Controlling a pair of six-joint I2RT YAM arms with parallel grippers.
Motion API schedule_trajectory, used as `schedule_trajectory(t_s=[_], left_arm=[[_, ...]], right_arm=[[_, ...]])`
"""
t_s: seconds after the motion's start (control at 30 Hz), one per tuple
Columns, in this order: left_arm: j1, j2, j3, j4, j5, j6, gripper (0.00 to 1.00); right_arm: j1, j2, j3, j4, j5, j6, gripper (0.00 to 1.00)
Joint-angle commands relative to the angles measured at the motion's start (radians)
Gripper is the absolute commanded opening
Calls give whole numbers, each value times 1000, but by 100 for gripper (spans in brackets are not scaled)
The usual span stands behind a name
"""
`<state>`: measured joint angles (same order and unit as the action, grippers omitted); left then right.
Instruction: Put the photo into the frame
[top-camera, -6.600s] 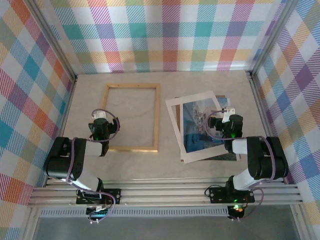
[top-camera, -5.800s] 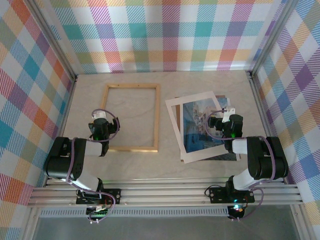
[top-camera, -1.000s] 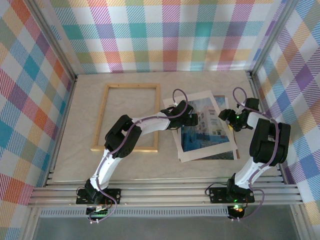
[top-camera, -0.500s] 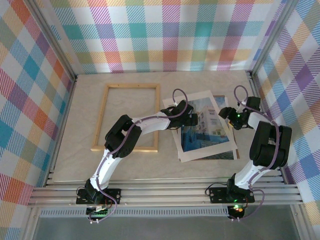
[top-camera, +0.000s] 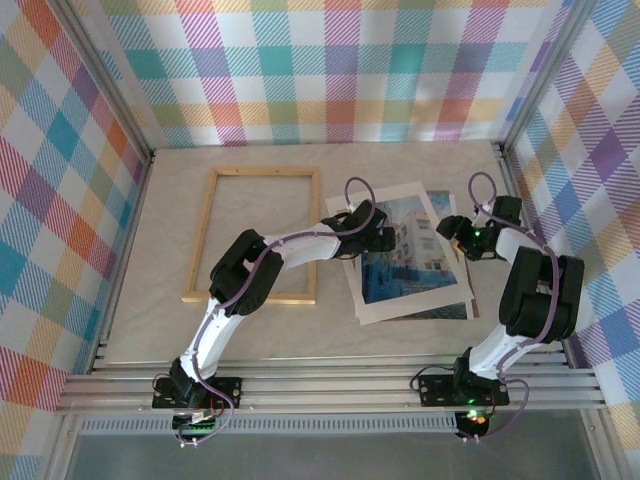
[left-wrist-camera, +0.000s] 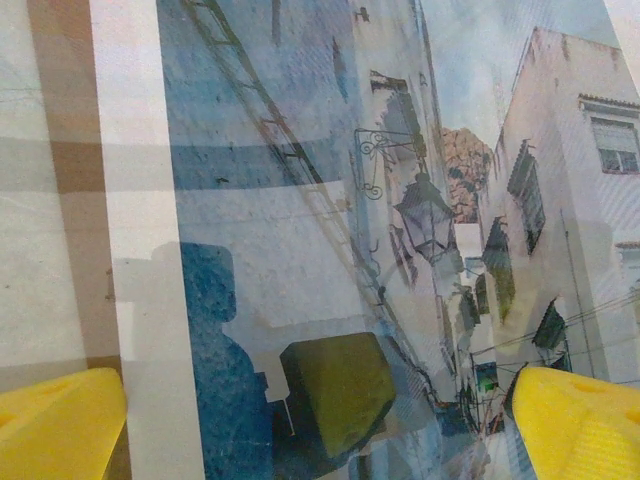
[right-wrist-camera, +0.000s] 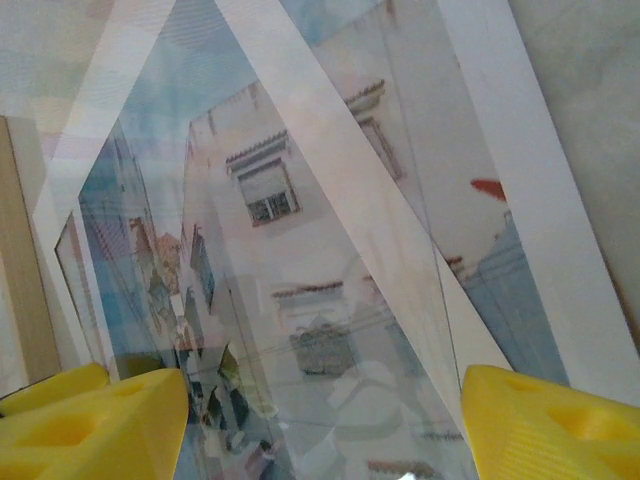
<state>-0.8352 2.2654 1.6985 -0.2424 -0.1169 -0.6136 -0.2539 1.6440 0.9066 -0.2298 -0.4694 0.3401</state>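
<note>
photo (top-camera: 415, 262): lies flat at 3 o'clock of the frame, close beside it, tilted a little; the white mat (left-wrist-camera: 125, 200) rests over its edges and a brown backing board (left-wrist-camera: 70, 160) shows beneath.
frame (top-camera: 250, 298): flat on the table (top-camera: 250, 330) at 9 o'clock of the stack, nothing inside it.
left gripper (top-camera: 385, 238): over the stack's 9 o'clock edge, jaws spread as wide as they go, holding nothing; its wrist view looks down on the print at a slant.
right gripper (top-camera: 462, 238): at the stack's 2 o'clock corner, jaws well apart with nothing between them; sheet edges fan out below it.
step in hand: judged to be freeing the print from the mat and board.
how to do it well: pick one sheet edge only; press the left fingertips lightly to pin the stack while the right works under a corner.
risk: glossy sheets may slide or lift together; check which layer is caught before carrying toward 9 o'clock.
</note>
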Motion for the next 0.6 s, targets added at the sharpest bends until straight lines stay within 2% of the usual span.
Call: schedule_trajectory(t_s=[0.0,0.33,0.43,0.57], left_arm=[[1,49,-4,-82,38,-19,100],[-1,54,4,-80,39,-18,100],[-3,56,4,-78,40,-20,100],[-4,54,3,-76,43,-18,100]], right_arm=[[14,-67,-46,9,-141,45,72],[15,-75,-89,24,-237,34,69],[15,-70,-81,21,-238,17,68],[15,-34,-43,-24,-168,-33,66]])
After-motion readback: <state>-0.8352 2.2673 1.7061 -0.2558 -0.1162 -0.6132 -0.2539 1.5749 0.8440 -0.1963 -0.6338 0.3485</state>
